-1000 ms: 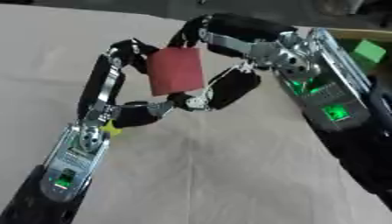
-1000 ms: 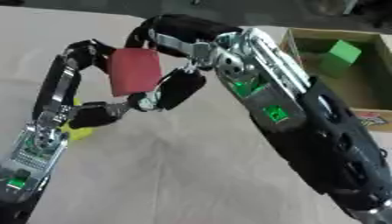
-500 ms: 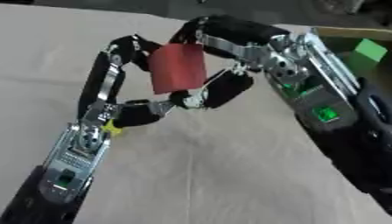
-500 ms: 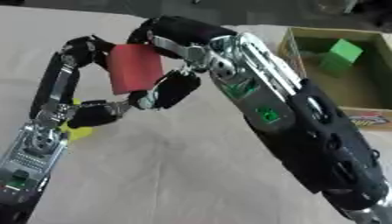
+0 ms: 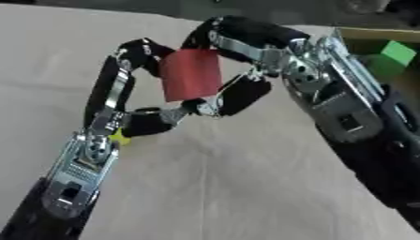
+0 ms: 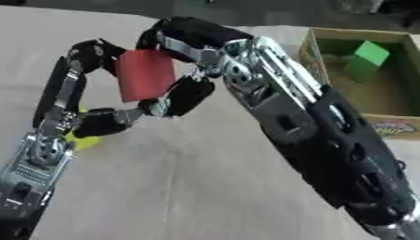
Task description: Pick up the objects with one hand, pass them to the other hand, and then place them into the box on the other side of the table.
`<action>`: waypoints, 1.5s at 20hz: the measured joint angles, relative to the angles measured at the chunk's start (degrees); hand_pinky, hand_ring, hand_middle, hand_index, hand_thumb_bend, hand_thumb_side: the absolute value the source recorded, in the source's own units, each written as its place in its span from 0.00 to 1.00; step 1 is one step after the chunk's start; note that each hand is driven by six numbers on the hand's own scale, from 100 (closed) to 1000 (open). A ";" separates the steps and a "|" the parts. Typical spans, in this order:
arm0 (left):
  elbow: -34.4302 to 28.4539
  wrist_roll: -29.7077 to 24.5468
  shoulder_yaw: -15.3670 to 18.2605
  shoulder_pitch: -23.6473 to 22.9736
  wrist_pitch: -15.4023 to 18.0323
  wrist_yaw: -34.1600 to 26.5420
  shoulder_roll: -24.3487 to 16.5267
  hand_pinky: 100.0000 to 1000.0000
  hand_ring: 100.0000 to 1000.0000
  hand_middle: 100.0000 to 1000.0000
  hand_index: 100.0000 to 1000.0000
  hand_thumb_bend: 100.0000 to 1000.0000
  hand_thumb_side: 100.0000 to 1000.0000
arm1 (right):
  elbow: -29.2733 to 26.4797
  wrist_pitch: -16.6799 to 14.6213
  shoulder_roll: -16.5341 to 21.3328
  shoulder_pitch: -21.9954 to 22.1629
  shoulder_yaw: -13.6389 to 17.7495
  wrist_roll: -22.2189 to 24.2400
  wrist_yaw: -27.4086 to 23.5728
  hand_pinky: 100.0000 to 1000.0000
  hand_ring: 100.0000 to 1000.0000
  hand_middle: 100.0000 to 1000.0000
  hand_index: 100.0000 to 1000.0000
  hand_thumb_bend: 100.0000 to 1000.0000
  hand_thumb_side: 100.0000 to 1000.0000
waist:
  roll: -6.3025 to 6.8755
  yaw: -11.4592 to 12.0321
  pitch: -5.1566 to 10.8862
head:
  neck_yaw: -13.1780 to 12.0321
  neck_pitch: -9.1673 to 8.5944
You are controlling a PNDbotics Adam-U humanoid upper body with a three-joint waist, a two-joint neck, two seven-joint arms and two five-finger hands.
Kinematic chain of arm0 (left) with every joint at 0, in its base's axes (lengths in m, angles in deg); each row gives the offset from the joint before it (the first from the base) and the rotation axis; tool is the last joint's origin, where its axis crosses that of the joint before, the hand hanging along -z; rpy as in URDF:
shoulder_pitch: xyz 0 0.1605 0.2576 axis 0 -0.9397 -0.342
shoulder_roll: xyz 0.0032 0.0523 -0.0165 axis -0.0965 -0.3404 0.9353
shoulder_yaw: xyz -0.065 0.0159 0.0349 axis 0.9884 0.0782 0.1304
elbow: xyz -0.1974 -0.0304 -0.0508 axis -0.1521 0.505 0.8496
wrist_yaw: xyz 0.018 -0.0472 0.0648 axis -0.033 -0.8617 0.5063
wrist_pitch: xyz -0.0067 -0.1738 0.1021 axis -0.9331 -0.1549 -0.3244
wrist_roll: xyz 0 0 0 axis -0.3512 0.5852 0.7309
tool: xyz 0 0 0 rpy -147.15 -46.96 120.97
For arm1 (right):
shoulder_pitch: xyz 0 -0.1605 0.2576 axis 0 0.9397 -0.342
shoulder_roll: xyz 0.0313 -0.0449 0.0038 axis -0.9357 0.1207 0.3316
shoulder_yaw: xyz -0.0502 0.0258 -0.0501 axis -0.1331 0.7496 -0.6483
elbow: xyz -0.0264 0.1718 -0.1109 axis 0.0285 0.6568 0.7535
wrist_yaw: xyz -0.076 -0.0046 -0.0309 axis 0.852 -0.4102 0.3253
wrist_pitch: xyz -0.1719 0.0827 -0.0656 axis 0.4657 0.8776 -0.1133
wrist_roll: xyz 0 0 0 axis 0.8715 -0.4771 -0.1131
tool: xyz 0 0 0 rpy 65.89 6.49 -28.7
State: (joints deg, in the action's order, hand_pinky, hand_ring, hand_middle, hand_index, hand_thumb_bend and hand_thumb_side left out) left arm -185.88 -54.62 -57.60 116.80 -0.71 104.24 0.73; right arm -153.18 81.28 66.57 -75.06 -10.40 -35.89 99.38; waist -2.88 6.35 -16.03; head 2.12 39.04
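Holding the red block (image 5: 191,73) between them, our two hands meet above the middle of the table (image 5: 246,187), nearer its far edge. Our left hand (image 5: 135,105) comes up from the near left corner; its fingers (image 5: 123,70) arch over the block's left and upper side and its thumb reaches under the lower edge, so it is curled around the block. Our right hand (image 5: 242,51) comes in from the right side; its fingers bend over the top right of the block and its thumb (image 5: 238,96) presses near the lower right corner, so it also grips the same block. The block is lifted off the table, upright and a little tilted. Under the left wrist we see something small and yellow (image 6: 82,140) on the table; we cannot make out what it is. At the far right corner stands the cardboard box (image 6: 311,51), partly hidden by our right arm, with a green block (image 6: 363,58) inside it.
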 measured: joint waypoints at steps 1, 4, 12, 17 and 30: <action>0.01 -0.02 0.00 0.00 -0.05 0.04 0.00 0.46 0.39 0.34 0.43 0.00 0.00 | 0.00 0.17 0.00 0.01 -0.02 -0.21 -0.20 0.84 0.74 0.56 0.64 0.18 0.14 | 0.00 0.00 -0.02 | 0.00 -0.06; 0.02 -0.01 0.00 0.02 -0.15 0.09 0.00 0.47 0.40 0.34 0.43 0.00 0.00 | 0.00 0.53 0.02 0.02 -0.12 -0.76 -0.71 0.83 0.72 0.52 0.60 0.14 0.13 | 0.01 0.00 -0.15 | 0.00 -0.33; 0.02 -0.38 -0.01 0.02 -0.46 0.37 0.00 0.57 0.50 0.48 0.60 0.21 0.00 | 0.01 0.37 0.16 0.22 -0.23 -1.29 -1.23 0.82 0.69 0.46 0.55 0.12 0.09 | 0.01 -0.03 -0.22 | -0.02 -0.43; 0.02 0.08 -0.03 -0.10 -0.38 1.41 -0.01 0.61 0.57 0.56 0.72 0.37 0.05 | 0.01 0.40 0.19 0.27 -0.08 -1.36 -1.65 0.82 0.68 0.45 0.55 0.12 0.08 | 0.04 -0.15 -0.22 | -0.01 -0.43; 0.62 0.71 -0.52 -1.10 -1.16 4.45 -0.01 0.63 0.60 0.62 0.81 0.43 0.04 | -0.39 0.81 0.83 0.47 0.69 -0.83 -2.74 0.81 0.67 0.44 0.54 0.13 0.07 | 0.17 -0.38 -0.32 | -0.01 -0.43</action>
State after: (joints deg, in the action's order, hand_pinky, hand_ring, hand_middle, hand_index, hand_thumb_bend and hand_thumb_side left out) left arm -185.26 -53.91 -58.12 115.70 -1.87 108.70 0.72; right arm -153.57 82.09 67.40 -74.59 -9.71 -36.72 96.64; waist -2.70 5.96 -16.36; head 2.11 38.61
